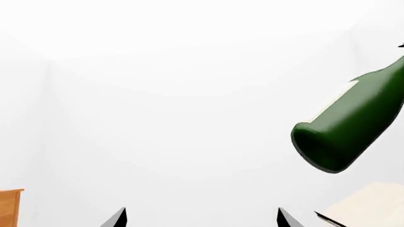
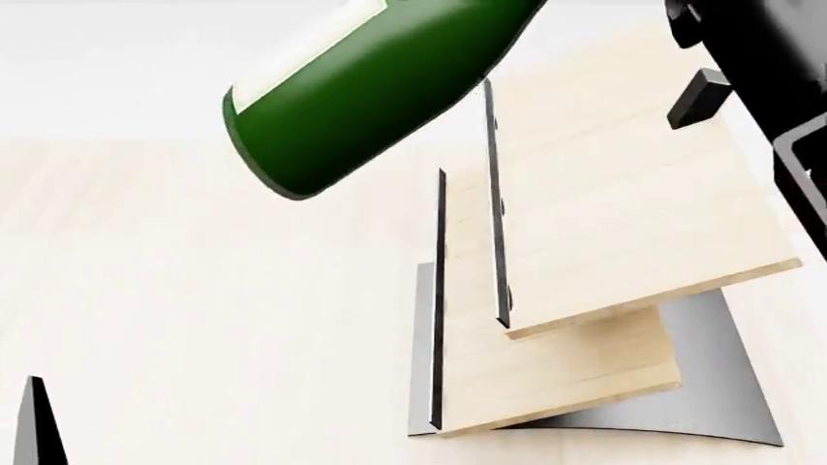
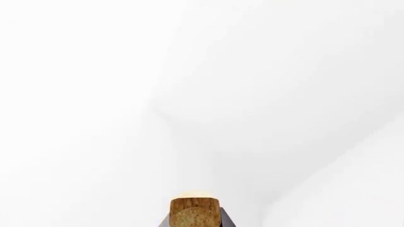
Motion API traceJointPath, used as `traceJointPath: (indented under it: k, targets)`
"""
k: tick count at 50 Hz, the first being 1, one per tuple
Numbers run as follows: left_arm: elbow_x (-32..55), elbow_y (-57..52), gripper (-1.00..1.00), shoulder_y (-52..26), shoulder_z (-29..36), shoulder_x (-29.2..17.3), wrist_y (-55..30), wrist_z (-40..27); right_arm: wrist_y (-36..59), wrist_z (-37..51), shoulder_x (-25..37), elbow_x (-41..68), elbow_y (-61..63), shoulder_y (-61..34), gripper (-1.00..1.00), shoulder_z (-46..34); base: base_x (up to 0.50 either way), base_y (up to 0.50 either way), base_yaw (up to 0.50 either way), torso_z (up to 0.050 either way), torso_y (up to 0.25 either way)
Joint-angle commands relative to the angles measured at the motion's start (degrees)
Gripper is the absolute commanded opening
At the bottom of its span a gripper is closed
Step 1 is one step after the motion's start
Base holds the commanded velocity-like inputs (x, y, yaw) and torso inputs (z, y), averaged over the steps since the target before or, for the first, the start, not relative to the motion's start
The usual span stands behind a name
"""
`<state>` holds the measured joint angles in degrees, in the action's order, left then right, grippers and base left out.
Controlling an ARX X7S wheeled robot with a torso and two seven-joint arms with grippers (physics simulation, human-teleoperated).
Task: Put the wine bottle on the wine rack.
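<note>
The dark green wine bottle (image 2: 375, 87) hangs tilted in the air, its base toward the lower left and its neck running out past the top of the head view. It is above and just left of the wine rack (image 2: 607, 223), whose slanted light wood boards stand on a curved grey base. In the left wrist view the wine bottle (image 1: 353, 123) floats above a corner of the wine rack (image 1: 369, 203). My right gripper (image 3: 194, 223) is shut around the bottle's top, with the tan cork (image 3: 194, 212) showing between its jaws. My left gripper (image 1: 202, 216) is open and holds nothing.
The rack stands on a pale wood tabletop (image 2: 194, 320). An orange-brown cabinet corner (image 1: 9, 205) shows at the edge of the left wrist view. My right arm (image 2: 762, 68) is dark and bulky above the rack's far right. White walls lie behind.
</note>
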<state>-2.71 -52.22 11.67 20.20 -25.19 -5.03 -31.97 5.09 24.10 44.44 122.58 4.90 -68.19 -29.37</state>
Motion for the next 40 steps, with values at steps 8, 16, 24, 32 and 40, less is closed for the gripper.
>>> traceJointPath:
  k: [8, 16, 24, 32, 40]
  targets:
    - [-0.3, 0.4, 1.0, -0.2, 0.4, -0.1, 0.1, -0.1, -5.0, -4.4, 6.5, 2.5, -0.8, 10.7, -1.0, 7.8, 0.0, 0.0, 0.0, 0.0, 0.001]
    - [-0.3, 0.1, 1.0, -0.4, 0.4, -0.2, -0.6, -0.2, -5.9, -5.9, 7.2, 3.1, -2.1, 13.8, -1.0, 8.8, 0.0, 0.0, 0.0, 0.0, 0.001]
    - [-0.6, 0.1, 1.0, -0.3, 0.6, -0.2, -0.5, -0.3, -7.4, -7.3, 8.6, 4.4, -2.2, 17.9, -1.0, 10.7, 0.0, 0.0, 0.0, 0.0, 0.0]
    - [-1.0, 0.3, 1.0, -0.3, 1.1, -0.2, -0.5, -0.3, -8.3, -8.0, 9.7, 4.9, -2.5, 20.9, -1.0, 11.9, 0.0, 0.0, 0.0, 0.0, 0.001]
    - [-0.9, 0.5, 1.0, -0.3, 1.0, -0.3, -0.2, -0.4, -8.5, -7.9, 9.8, 4.7, -3.1, 21.2, -1.0, 12.0, 0.0, 0.0, 0.0, 0.0, 0.0]
